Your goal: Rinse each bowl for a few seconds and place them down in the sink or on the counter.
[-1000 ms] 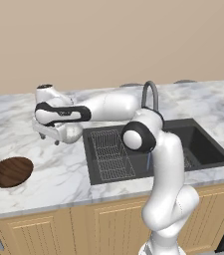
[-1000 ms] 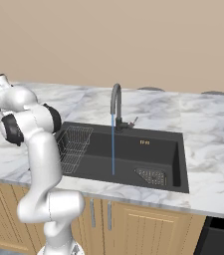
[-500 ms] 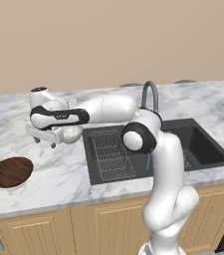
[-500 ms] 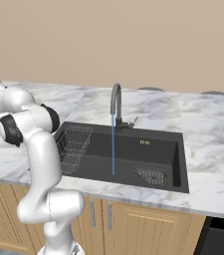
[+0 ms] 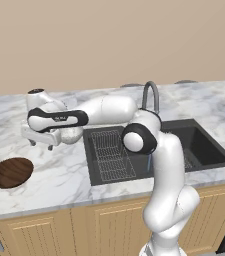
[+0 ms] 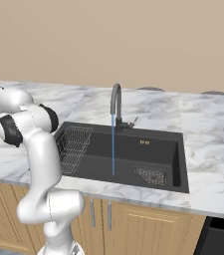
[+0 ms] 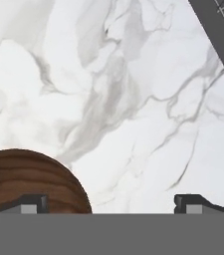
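The gripper [image 5: 40, 145] hangs over the white marble surface [image 5: 59, 170], left of the black sink [image 5: 134, 150]. Its jaws are wide apart and hold nothing. The brown wooden bowl [image 5: 11, 172] sits on the surface near the front edge, a little left of the gripper. The speckled white bowl [image 5: 73, 134] sits just behind the gripper, beside the sink. Water [image 6: 113, 144] runs from the faucet [image 6: 116, 104] into the sink.

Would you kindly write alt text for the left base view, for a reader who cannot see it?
The open gripper hovers over the marble counter, between a brown bowl at its left edge and the black sink. A wire rack sits in the sink's left half.
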